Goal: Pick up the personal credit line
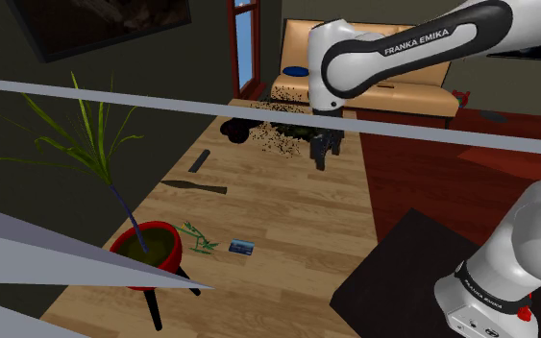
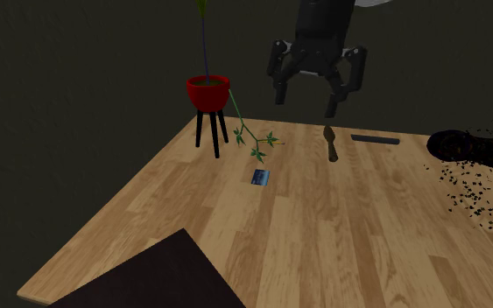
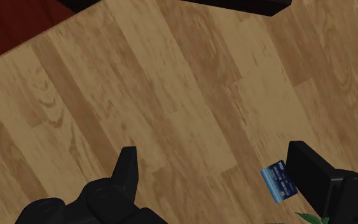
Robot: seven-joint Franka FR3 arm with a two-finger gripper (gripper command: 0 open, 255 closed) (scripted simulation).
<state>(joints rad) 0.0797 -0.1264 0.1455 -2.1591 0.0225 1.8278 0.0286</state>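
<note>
The small blue card lies flat on the wooden table, close to the trailing green sprig of the potted plant. In the second exterior view the card sits near the table's middle left. My black gripper hangs open well above the table's far part, off to one side of the card. In the shoulder view the gripper is up and to the right of the card. Seen from the wrist, the card shows far below, just beside one finger, and the gripper holds nothing.
A red plant pot on black legs stands at the table's corner near the card. A dark knife and a black bar lie under the gripper's side. A black object with scattered specks lies beyond them. The dark stand borders the table.
</note>
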